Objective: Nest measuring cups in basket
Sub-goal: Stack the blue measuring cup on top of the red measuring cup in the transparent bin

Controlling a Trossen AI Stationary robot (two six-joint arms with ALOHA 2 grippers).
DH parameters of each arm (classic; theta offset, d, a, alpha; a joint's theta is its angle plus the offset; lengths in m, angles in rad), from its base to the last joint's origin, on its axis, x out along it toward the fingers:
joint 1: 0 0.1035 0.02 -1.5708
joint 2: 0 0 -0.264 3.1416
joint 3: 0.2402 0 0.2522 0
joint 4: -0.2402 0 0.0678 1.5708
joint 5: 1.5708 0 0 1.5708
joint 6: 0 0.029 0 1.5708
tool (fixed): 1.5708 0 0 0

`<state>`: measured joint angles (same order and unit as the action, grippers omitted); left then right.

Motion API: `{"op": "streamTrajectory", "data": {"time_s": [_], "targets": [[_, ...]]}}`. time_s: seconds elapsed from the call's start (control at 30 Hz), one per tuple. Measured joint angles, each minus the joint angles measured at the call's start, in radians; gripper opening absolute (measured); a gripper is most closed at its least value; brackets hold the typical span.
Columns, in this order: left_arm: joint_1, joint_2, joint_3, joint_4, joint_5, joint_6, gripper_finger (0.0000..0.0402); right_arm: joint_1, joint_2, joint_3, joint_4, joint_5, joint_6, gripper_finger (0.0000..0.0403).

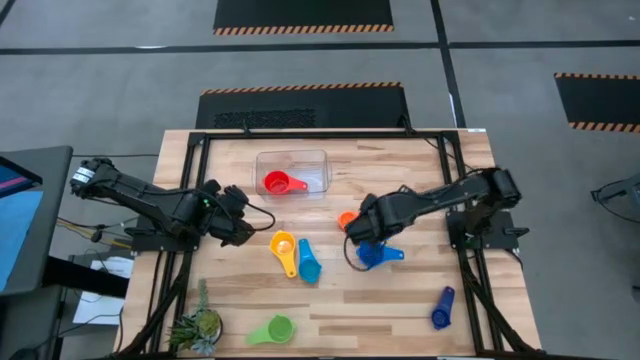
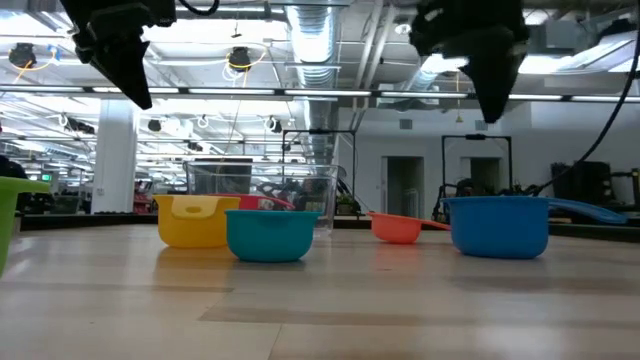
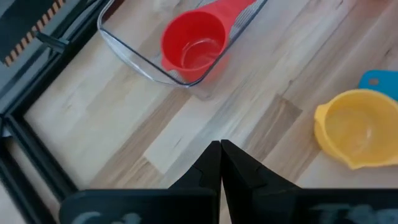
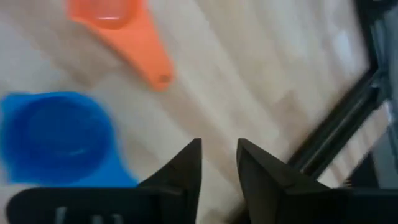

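The clear basket (image 1: 292,160) stands at the table's far middle, and the red cup (image 1: 277,183) lies inside it, handle toward the right. On the bare wood lie the yellow cup (image 1: 283,244), light blue cup (image 1: 308,268), orange cup (image 1: 346,220), blue cup (image 1: 372,254), green cup (image 1: 275,329) and dark blue cup (image 1: 442,310). My left gripper (image 3: 220,148) is shut and empty, hovering left of the yellow cup (image 3: 356,127), nearer than the basket (image 3: 134,56). My right gripper (image 4: 219,148) is open, hovering beside the orange cup (image 4: 115,18) and blue cup (image 4: 56,137), touching neither.
A small potted plant (image 1: 197,325) stands at the near left corner beside the green cup. A black frame rail (image 1: 200,180) runs around the table's edges. Open wood lies between the basket and the cups, and at the table's near middle.
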<state>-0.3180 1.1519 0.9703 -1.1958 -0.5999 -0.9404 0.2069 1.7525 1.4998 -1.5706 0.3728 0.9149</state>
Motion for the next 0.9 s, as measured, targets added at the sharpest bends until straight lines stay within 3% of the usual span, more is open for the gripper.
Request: {"op": "streamTrajectory", "data": {"time_s": [0.2, 0.3, 0.47, 0.67, 0.8, 0.9], "targets": [[0.0, 0.0, 0.0, 0.035, -0.01, -0.033, 0.0, -0.07, -0.232, -0.201, 0.043, -0.011, 0.019, 0.0166], [0.0, 0.0, 0.0, 0.051, -0.02, -0.049, 0.0, -0.112, -0.359, -0.306, 0.203, -0.082, 0.024, 0.0176], [0.0, 0.0, 0.0, 0.076, -0.021, -0.076, 0.0, -0.15, -0.479, -0.458, 0.55, -0.239, -0.098, 0.0189], [0.0, 0.0, 0.0, 0.095, -0.018, -0.081, 0.0, -0.137, -0.436, -0.508, 0.62, -0.248, -0.161, 0.0191], [0.0, 0.0, 0.0, 0.094, -0.017, -0.073, 0.0, -0.112, -0.354, -0.508, 0.664, -0.355, -0.259, 0.019], [0.0, 0.0, 0.0, 0.091, -0.017, -0.071, 0.0, -0.09, -0.299, -0.507, 0.71, -0.378, -0.285, 0.019]]}}
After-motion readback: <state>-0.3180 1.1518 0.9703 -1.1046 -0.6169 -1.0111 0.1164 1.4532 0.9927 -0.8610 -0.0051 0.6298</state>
